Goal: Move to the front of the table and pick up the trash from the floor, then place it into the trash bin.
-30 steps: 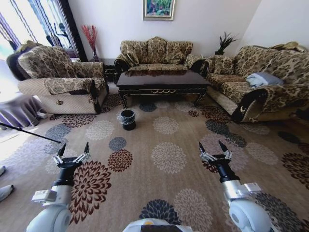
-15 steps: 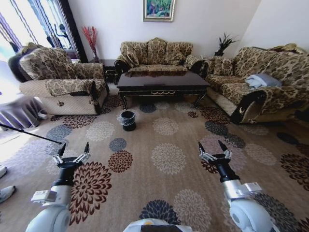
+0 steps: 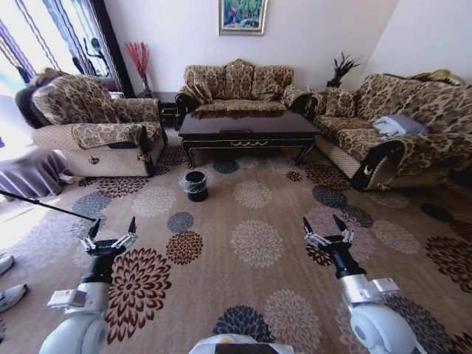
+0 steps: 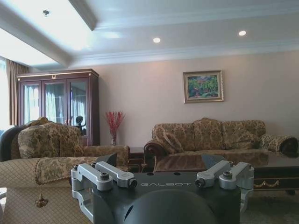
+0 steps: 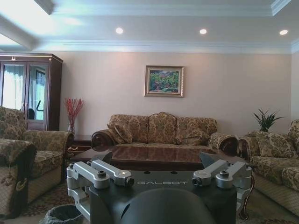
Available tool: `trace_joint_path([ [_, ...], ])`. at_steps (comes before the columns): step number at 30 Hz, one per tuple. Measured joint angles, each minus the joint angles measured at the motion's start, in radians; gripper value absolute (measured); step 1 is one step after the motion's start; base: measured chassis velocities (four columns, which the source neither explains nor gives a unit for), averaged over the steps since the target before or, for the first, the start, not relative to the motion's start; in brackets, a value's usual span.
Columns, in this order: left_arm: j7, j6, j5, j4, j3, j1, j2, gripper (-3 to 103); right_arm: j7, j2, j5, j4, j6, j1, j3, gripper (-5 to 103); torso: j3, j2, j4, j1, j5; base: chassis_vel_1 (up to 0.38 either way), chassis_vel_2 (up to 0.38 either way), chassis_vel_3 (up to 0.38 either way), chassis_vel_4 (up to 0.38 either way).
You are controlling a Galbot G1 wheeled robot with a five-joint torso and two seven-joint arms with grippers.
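Robot facing the table (image 3: 247, 125) across the floor (image 3: 258, 243).
Left gripper (image 3: 112, 230) and right gripper (image 3: 324, 226) hover spread, empty; trash bin (image 3: 195, 184) just before the table.

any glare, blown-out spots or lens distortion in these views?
Head view: windows at the robot's left are blown out, washing the floor there; wide-angle bending curves walls and sofas; the table top shows glossy reflection. Left wrist view: ceiling cove overexposed, left hand close. Right wrist view: downlights glare on ceiling, table top mirrors light, right hand close, trash bin dim.
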Motion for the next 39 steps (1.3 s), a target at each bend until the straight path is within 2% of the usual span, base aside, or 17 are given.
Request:
trace_joint_path([
  [24,0.001,-0.001,0.004,-0.003,0.003,0.003,-0.008,100,-0.001,0.004,-0.001,0.004,0.003,-0.003,0.002,100,0.059,0.105,0.0000,0.046,0.0000,0.000,0.000,0.000,0.000],
  [28,0.002,-0.002,0.007,-0.001,0.006,0.002,-0.010,100,0.001,0.004,-0.001,0.004,0.003,-0.003,0.002,100,0.075,0.134,0.0000,0.059,0.0000,0.000,0.000,0.000,0.000],
  [39,0.002,-0.002,0.007,0.001,0.008,-0.001,-0.009,100,0.001,0.006,-0.001,0.003,0.003,-0.002,0.002,100,0.103,0.184,0.0000,0.081,0.0000,0.000,0.000,0.000,0.000],
])
